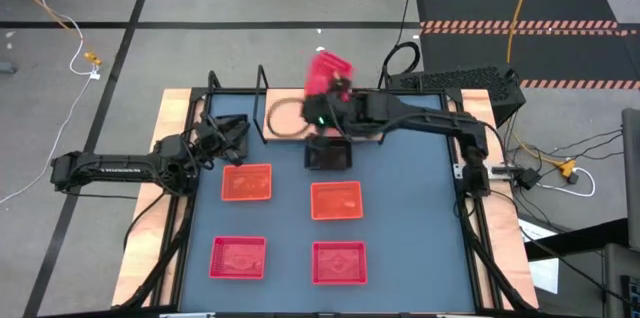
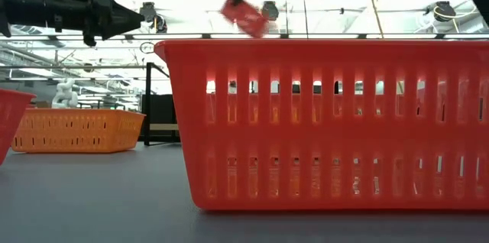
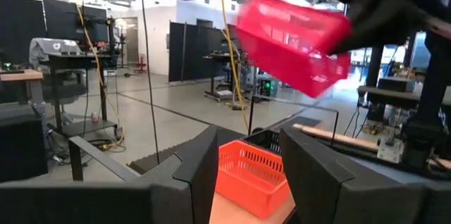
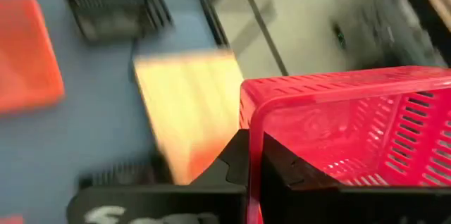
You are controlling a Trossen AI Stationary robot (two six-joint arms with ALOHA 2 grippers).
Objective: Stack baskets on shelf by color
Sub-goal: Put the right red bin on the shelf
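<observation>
— Any writing you can read?

— None legible; the lettering on my left arm is too small to make out.

— Go across, then.

— My left gripper (image 1: 232,134) hovers with fingers spread and nothing between them, above the orange basket (image 1: 246,182). Below that sits a pinkish-red basket (image 1: 238,257), empty. Mid-table lie a black basket (image 1: 328,154), another orange one (image 1: 336,200) and a second pinkish-red one (image 1: 339,262), all empty. My right gripper (image 1: 335,91) clamps the rim of a tilted pink basket (image 1: 326,70), raised over the shelf (image 1: 290,116).
</observation>
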